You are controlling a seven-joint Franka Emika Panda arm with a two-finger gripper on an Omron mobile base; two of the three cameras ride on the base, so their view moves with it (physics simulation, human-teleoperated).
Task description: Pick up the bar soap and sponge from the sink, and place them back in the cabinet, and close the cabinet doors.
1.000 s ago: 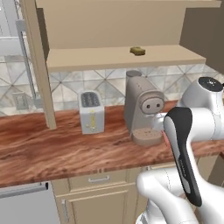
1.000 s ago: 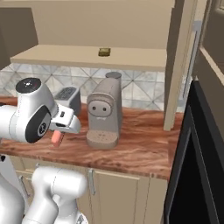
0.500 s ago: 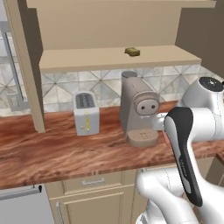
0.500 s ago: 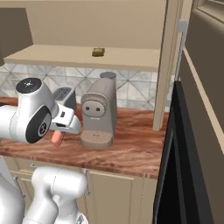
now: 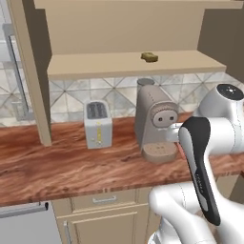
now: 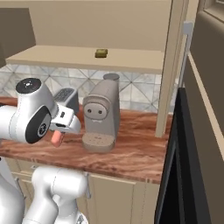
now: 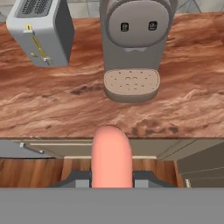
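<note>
Whole scene shifted since a second ago: base driven sideways, with toaster (image 5: 97,124) and coffee machine (image 5: 155,123) slid leftward in both base views; arm pose unchanged, grip unchanged.

Gripper (image 6: 57,136) clamped nearly shut on the bar soap (image 7: 111,155), held out in front of the countertop (image 5: 71,169) edge, short of the coffee machine. In the hand view, pink bar rising at 6 o'clock between the fingers (image 7: 146,179), end pointing to 12 o'clock toward the coffee machine's drip tray. In the right base view, soap showing as a small pink tip hanging below the hand, at about 9 o'clock of the coffee machine.

Sponge (image 5: 149,57) lying on the cabinet (image 5: 124,62) shelf, at roughly 12 o'clock above the coffee machine in both base views, well apart from the gripper. Cabinet open: one of the cabinet doors (image 5: 28,71) swung out edge-on at 9 o'clock in the left base view, with its silver bar handle (image 5: 14,71) beside it; the other door (image 6: 173,65) edge-on at 3 o'clock of the shelf in the right base view.

Toaster standing on the counter just beside the coffee machine, at its 9 o'clock in the left base view. Tiled backsplash (image 5: 119,93) behind both. Drawer fronts (image 5: 102,200) below the counter edge.
</note>
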